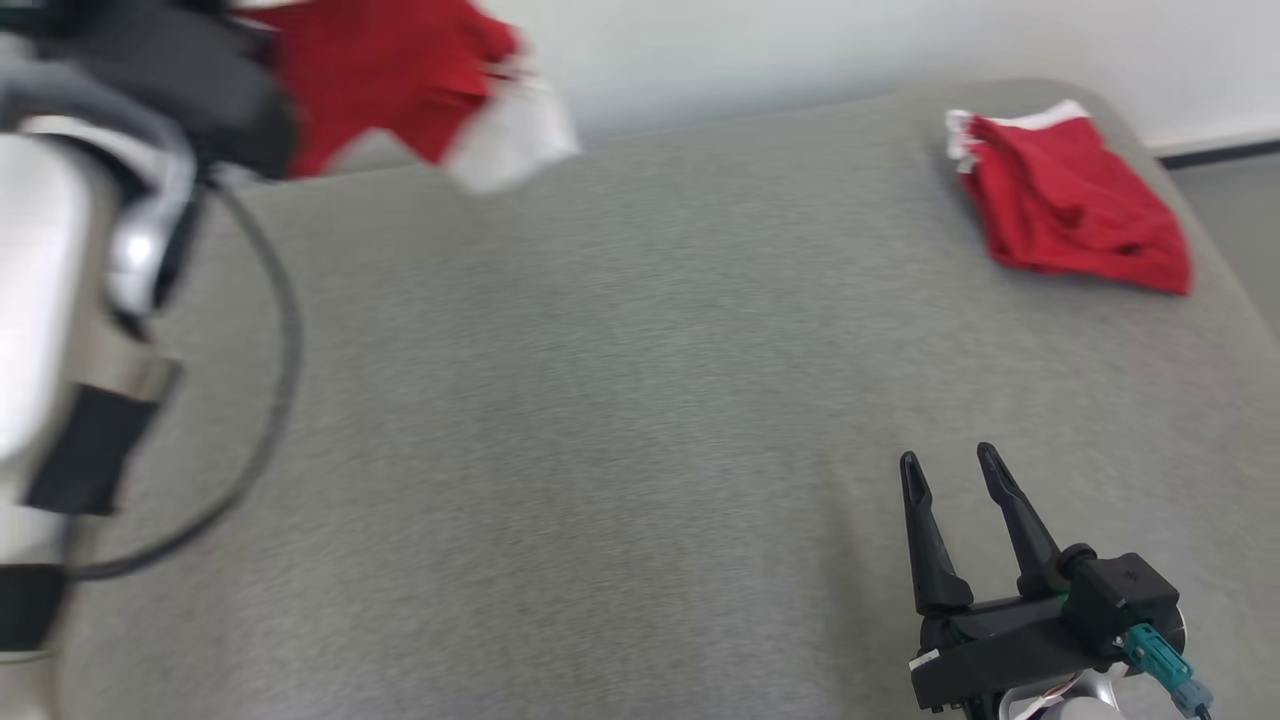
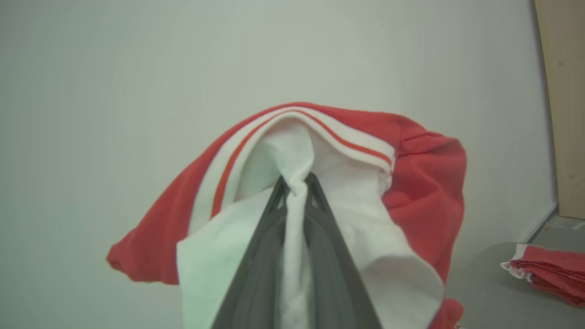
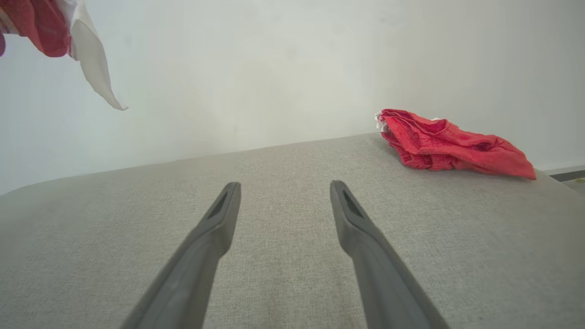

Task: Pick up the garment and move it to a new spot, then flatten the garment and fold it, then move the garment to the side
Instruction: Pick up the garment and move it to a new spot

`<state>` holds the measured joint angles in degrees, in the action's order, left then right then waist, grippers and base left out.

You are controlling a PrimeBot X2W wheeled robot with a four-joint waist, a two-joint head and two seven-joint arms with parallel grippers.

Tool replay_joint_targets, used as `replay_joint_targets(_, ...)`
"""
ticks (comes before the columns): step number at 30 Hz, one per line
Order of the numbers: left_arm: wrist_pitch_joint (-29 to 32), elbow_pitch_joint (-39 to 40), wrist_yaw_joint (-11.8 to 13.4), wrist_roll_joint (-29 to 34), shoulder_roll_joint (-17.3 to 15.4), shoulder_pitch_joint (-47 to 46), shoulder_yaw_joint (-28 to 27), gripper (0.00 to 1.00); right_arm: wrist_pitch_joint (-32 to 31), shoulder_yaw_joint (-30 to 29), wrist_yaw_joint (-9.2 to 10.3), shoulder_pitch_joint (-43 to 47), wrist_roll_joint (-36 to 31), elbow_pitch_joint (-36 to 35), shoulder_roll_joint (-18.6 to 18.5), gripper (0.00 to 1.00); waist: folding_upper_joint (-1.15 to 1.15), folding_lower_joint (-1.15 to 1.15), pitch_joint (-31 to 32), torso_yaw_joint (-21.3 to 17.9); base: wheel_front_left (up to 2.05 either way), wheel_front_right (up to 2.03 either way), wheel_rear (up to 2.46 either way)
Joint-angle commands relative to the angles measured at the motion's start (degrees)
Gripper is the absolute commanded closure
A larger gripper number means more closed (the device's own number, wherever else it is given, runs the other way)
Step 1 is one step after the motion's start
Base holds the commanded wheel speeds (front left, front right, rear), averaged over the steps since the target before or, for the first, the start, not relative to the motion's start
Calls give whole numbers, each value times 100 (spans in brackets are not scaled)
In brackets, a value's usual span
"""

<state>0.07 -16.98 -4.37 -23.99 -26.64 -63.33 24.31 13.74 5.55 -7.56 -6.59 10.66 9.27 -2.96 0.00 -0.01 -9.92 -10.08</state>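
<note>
1. Garment (image 1: 400, 70), red with a white lining and a striped white band, hangs in the air at the upper left of your head view. It is blurred there and held clear of the grey padded surface (image 1: 600, 400).
2. Your left gripper (image 2: 297, 183) is clamped on it. In the left wrist view the two dark fingers (image 2: 256, 256) pinch a twist of the white cloth between their tips, and the red cloth drapes over and down both sides against the pale wall (image 2: 137, 68).
3. Your left arm (image 1: 60, 300) stands at the left edge of the head view, pale, with a black cable (image 1: 285, 380) looping out from it.
4. Your right gripper (image 1: 950, 458) sits low at the right of the head view, over the surface. Its fingers are spread wide with nothing between them and point toward the far edge. They do not touch the padding.
5. A second red garment (image 1: 1080, 210), bunched flat with a white edge showing, lies on the far right corner of the surface, well apart from both grippers.
</note>
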Motion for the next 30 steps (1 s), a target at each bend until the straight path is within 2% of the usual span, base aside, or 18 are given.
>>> replay_joint_targets(1,43,103,23,-11,136,-66,92,100,56,0,16,-27,54,41,8,0,0,1,53,-497,0,0,0)
replay_joint_targets(7,111,275,82,-103,760,107,459,100,120,18,15,-63,170,139,10,0,0,1,-43,-963,0,0,0)
replay_joint_targets(14,-112,173,274,-317,1317,749,700,100,145,35,15,-110,217,152,11,0,0,1,-154,-1174,0,0,0)
replay_joint_targets(19,-318,-103,385,-435,1323,1441,767,100,148,21,15,-163,255,106,11,0,0,1,-232,-1189,0,0,0)
replay_joint_targets(23,-445,-389,451,-508,1140,2049,773,100,148,22,15,-188,273,75,11,0,0,1,-308,-1146,0,0,0)
replay_joint_targets(30,-757,-929,477,-776,1001,3184,747,100,142,-6,15,-215,185,127,9,0,0,1,-330,-891,0,0,0)
